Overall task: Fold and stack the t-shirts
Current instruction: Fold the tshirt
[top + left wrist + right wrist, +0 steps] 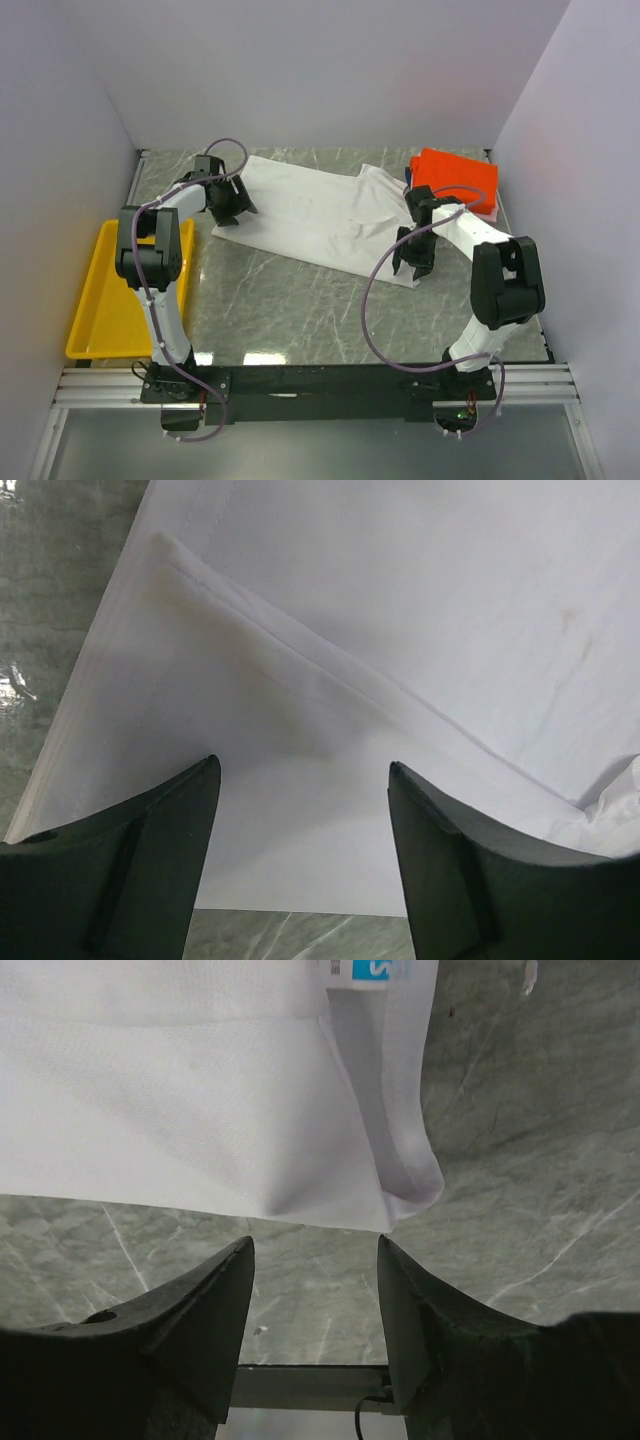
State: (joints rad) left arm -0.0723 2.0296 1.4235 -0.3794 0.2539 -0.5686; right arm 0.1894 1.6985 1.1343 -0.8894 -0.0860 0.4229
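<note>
The large white t-shirt point(320, 215) lies partly folded across the back of the table. My left gripper point(230, 213) is open and empty over its left end. In the left wrist view the left gripper point(303, 770) hovers over the white cloth point(300, 680) near a doubled hem. My right gripper point(411, 263) is open and empty over the shirt's right near corner. In the right wrist view the right gripper point(313, 1245) sits just off the cloth edge point(200, 1110), below the light-blue neck label point(365, 968). A folded orange-red shirt point(458, 178) tops a stack at the back right, with a blue edge point(410, 177) showing beside it.
A yellow plastic tray point(100, 300) lies at the left edge beside the left arm. White walls close in the back and both sides. The marble tabletop point(300, 310) shows in front of the shirt. A purple cable point(375, 330) loops from the right arm.
</note>
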